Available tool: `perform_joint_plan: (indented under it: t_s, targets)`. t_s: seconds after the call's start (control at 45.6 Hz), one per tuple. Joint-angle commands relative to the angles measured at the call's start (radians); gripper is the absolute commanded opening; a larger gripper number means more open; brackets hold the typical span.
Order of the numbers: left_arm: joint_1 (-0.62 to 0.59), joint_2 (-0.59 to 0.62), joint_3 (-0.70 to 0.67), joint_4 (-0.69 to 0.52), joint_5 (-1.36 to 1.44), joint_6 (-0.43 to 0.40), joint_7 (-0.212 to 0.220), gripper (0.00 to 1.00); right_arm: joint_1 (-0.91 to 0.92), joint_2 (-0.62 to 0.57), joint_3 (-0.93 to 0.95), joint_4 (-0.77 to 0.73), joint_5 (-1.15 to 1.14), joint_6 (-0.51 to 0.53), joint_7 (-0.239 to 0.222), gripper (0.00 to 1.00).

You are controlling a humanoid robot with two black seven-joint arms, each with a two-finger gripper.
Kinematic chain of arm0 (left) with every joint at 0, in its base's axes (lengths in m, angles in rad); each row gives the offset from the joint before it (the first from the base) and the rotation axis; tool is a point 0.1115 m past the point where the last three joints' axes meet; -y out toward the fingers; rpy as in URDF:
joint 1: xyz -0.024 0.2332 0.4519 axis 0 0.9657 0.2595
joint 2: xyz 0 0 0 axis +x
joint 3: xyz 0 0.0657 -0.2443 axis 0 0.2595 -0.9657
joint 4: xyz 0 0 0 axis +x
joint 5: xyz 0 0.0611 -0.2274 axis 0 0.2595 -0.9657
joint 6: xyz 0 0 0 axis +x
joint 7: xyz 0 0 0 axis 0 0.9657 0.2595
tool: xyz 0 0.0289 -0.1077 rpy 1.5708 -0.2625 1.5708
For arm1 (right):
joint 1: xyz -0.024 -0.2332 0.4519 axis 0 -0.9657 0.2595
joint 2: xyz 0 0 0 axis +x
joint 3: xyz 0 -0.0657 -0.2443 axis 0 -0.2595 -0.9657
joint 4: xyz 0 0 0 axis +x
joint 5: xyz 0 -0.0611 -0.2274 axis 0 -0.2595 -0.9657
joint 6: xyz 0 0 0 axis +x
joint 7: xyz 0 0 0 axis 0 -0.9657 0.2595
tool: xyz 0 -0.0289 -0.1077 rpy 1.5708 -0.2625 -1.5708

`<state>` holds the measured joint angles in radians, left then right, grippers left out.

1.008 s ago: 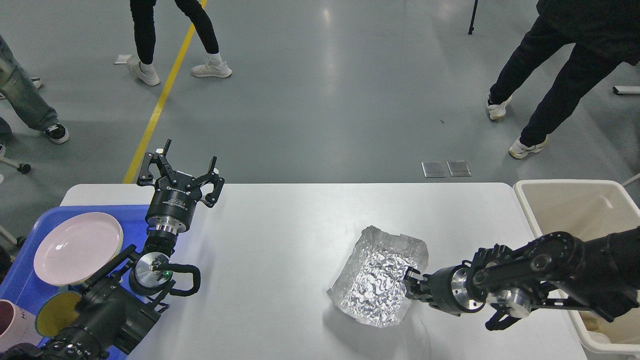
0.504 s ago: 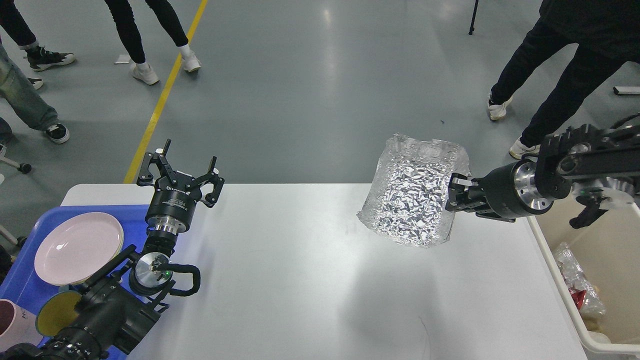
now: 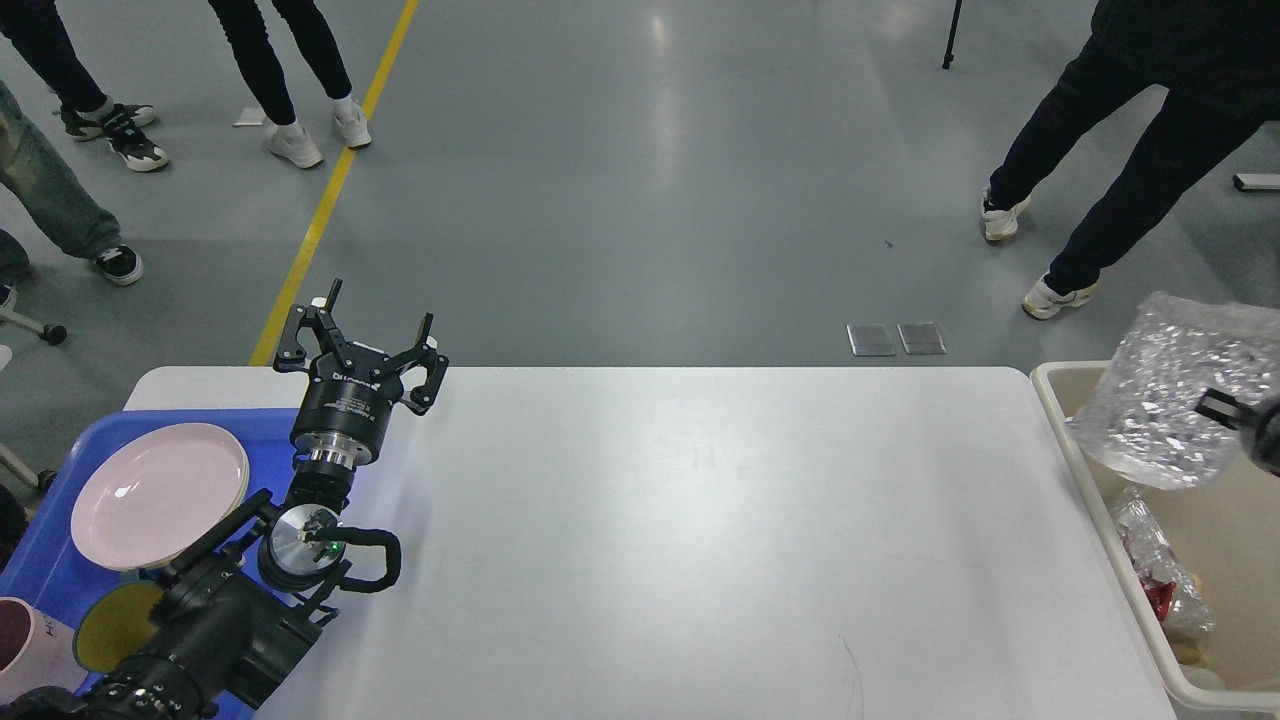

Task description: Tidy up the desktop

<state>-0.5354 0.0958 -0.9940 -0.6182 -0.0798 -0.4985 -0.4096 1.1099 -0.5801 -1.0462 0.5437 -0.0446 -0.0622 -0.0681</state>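
The desktop [image 3: 700, 520] is a wide white tabletop with rounded corners, and its surface is bare. My left gripper [image 3: 380, 305] stands open above its far left part, fingers pointing away from me, with nothing between them. At the right edge of the view my right gripper [image 3: 1218, 405] is mostly cut off; it is shut on a crinkled silver foil bag [image 3: 1160, 400]. The bag hangs in the air over the beige bin [image 3: 1058, 388].
The beige bin beside the table's right end holds crumpled clear and red wrappers [image 3: 1150, 570]. A blue tray [image 3: 40, 560] at the left holds a pink plate [image 3: 160, 495], a yellow dish [image 3: 110, 625] and a pink cup [image 3: 20, 640]. People stand on the floor beyond the table.
My right gripper lifted the foil bag off the desktop and carried it right, to above the beige bin. The left arm has not moved.
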Motion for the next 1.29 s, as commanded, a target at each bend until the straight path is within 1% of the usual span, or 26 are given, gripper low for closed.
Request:
perform_joint_plan:
  t_s: [0.0, 0.066, 0.175, 0.197, 0.219, 0.241, 0.438, 0.658, 0.723, 0.855, 0.921, 1.008, 1.096, 1.184, 1.272]
  targets:
    - [0.000, 0.001, 0.000, 0.000, 0.000, 0.000, 0.000, 0.96, -0.326, 0.071, 0.179, -0.384, 0.002, -0.025, -0.002, 0.00]
    - [0.000, -0.001, 0.000, 0.000, 0.000, 0.000, 0.000, 0.96, -0.404, 0.106, 0.285, -0.465, 0.002, -0.028, -0.009, 0.00]
    - [0.000, 0.001, 0.000, 0.000, 0.000, 0.000, 0.000, 0.96, -0.435, 0.120, 0.354, -0.472, 0.002, -0.053, -0.019, 0.00]
    - [0.000, 0.001, 0.000, 0.000, 0.000, 0.000, 0.000, 0.96, -0.436, 0.120, 0.356, -0.470, 0.002, -0.054, -0.018, 0.25]
    - [0.000, 0.001, 0.000, 0.000, 0.000, 0.000, 0.000, 0.96, -0.438, 0.121, 0.357, -0.470, 0.002, -0.059, -0.018, 0.67]
    - [0.000, -0.001, 0.000, 0.000, 0.000, 0.000, 0.000, 0.96, -0.438, 0.124, 0.357, -0.469, 0.002, -0.062, -0.018, 1.00]
    - [0.000, -0.001, 0.000, 0.000, 0.000, 0.000, 0.000, 0.96, -0.441, 0.151, 0.367, -0.449, 0.002, -0.053, -0.018, 1.00]
    - [0.000, 0.001, 0.000, 0.000, 0.000, 0.000, 0.000, 0.96, -0.426, 0.151, 0.364, -0.447, 0.000, -0.057, -0.016, 1.00]
    - [0.000, -0.001, 0.000, 0.000, 0.000, 0.000, 0.000, 0.96, -0.394, 0.152, 0.365, -0.447, 0.000, -0.059, -0.016, 1.00]
    - [0.000, -0.001, 0.000, 0.000, 0.000, 0.000, 0.000, 0.96, -0.269, 0.152, 0.373, -0.446, 0.002, -0.065, -0.010, 1.00]
    - [0.000, 0.001, 0.000, 0.000, 0.000, 0.000, 0.000, 0.96, -0.226, 0.154, 0.405, -0.439, 0.002, -0.067, -0.009, 1.00]
    - [0.000, -0.001, 0.000, 0.000, 0.000, 0.000, 0.000, 0.96, -0.176, 0.177, 0.483, -0.432, 0.002, -0.067, -0.007, 1.00]
    - [0.000, 0.001, 0.000, 0.000, 0.000, 0.000, 0.000, 0.96, -0.130, 0.200, 0.595, -0.392, 0.002, -0.067, -0.006, 1.00]
    - [0.000, -0.001, 0.000, 0.000, 0.000, 0.000, 0.000, 0.96, -0.081, 0.204, 0.774, -0.326, 0.002, -0.067, -0.006, 1.00]
    - [0.000, 0.001, 0.000, 0.000, 0.000, 0.000, 0.000, 0.96, -0.055, 0.197, 1.035, -0.242, 0.002, -0.067, -0.004, 1.00]
